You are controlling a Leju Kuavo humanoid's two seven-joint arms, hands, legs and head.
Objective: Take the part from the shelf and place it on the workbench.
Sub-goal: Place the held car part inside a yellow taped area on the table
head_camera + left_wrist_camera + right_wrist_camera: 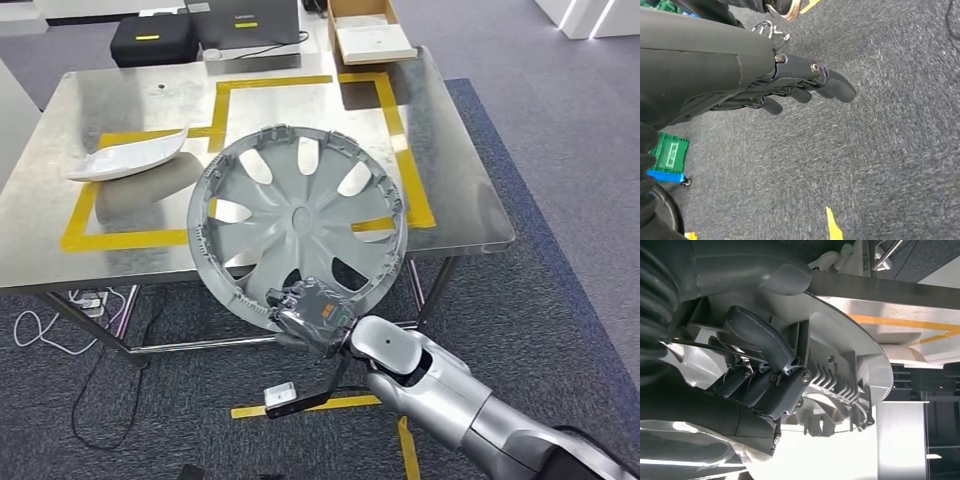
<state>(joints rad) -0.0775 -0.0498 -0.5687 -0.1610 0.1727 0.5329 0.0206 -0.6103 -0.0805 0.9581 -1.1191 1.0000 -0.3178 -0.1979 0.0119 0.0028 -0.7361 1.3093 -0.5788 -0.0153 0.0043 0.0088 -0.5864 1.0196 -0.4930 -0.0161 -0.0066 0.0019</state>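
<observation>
Grey hubcap [298,222], yellow-taped steel workbench [468,200]

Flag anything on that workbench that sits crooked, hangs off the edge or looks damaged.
The grey hubcap is tilted, with its near rim past the front edge of the workbench, gripped by the right hand, so it is not set down yet. The white curved part lies on the bench. No damage shows.

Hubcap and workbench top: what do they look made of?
The hubcap looks like matte grey moulded plastic: thin spokes, with clip tabs and ribs on its back in the right wrist view. The workbench top looks like brushed stainless steel, with dull reflections and yellow tape lines. The right hand grips the hubcap's rim.
</observation>
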